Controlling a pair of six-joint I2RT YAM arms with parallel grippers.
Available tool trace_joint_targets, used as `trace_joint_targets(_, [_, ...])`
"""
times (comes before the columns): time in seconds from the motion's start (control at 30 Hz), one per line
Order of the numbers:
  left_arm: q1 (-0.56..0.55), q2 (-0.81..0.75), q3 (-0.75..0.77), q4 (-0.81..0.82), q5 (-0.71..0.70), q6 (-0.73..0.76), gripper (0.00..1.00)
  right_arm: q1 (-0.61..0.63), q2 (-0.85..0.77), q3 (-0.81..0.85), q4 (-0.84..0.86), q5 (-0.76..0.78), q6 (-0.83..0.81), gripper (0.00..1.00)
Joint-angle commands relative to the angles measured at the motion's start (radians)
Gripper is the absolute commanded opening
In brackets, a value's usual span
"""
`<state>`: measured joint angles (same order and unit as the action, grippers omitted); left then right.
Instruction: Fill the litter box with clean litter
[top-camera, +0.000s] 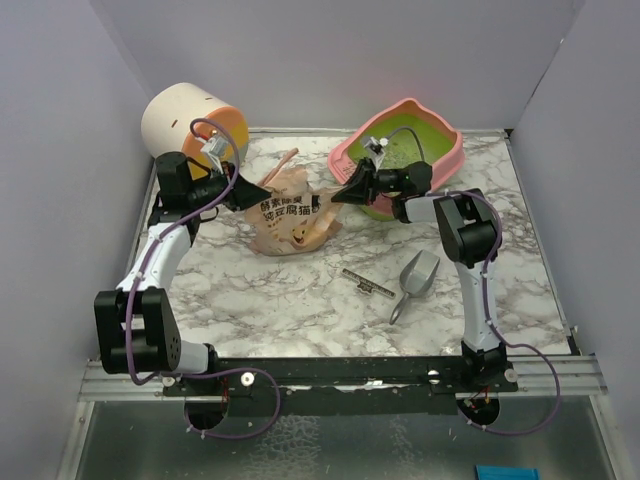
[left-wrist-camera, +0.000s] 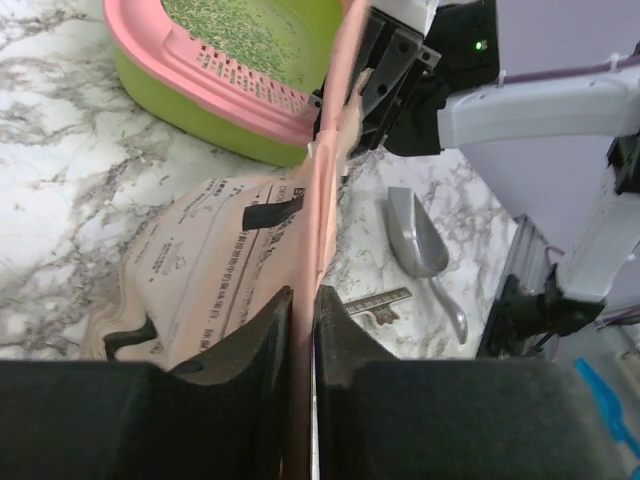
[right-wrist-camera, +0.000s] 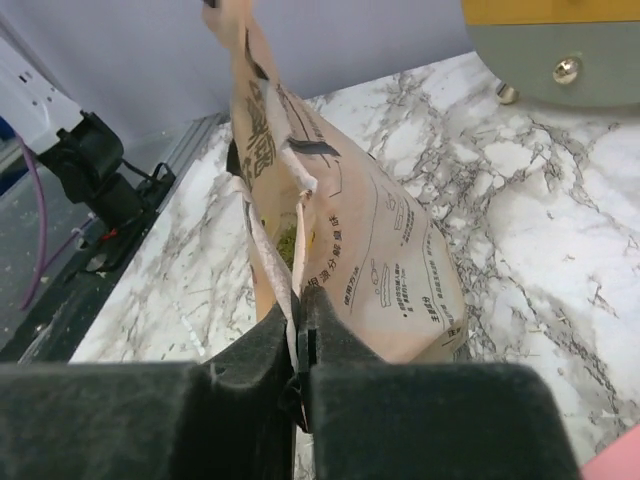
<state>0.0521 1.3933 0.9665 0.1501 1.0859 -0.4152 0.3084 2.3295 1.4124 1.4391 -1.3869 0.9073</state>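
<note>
Holding the bag (top-camera: 295, 222) by two edges is judged to be the step in hand. The peach-pink bag is stretched between both arms, its lower part appears to rest on the marble table (top-camera: 290, 315), and it is not yet tipped over the litter box (top-camera: 452, 150).

The left gripper (left-wrist-camera: 303, 300) is seen with its jaws pressed together on a thin edge of the bag. The right gripper (right-wrist-camera: 298, 312) is likewise clamped on the opposite edge, near the bag's mouth. The litter box is found at the back right of the table, just behind the right gripper. Some litter (left-wrist-camera: 250, 30) is already spread over part of its green inside. A little greenish grain can also be made out inside the bag's opening in the right wrist view.

For the next move, the bag would need to be lifted and carried over the pink rim. The mouth would have to be kept apart and lowered while the closed end is raised, so that the granules run out. A slip of the thin film, or a spill beside the rim, is to be guarded against.

Counted: two grippers, one bag, one litter box, one grey scoop (top-camera: 418, 275), one small flat strip (top-camera: 368, 284) and one cream-and-orange cylinder (top-camera: 185, 120).
</note>
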Motion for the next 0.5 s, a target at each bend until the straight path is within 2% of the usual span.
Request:
trace_joint_targets(0.0, [0.004, -0.072, -0.019, -0.005, -0.092, 0.032, 0.40, -0.012, -0.034, -0.028, 0.188, 0.103, 0.109, 0.01])
trace_joint_targets(0.07, [0.004, -0.117, -0.086, 0.097, -0.126, -0.023, 0.57, -0.012, -0.063, -0.069, 0.187, 0.131, 0.121, 0.01])
trace_joint_targets(0.17, [0.005, -0.209, -0.198, 0.227, -0.202, -0.086, 0.70, -0.013, -0.116, -0.147, 0.164, 0.171, 0.103, 0.01])
trace_joint_targets(0.47, [0.002, -0.354, -0.381, 0.407, -0.306, -0.129, 0.71, -0.013, -0.154, -0.229, 0.246, 0.206, 0.152, 0.01])
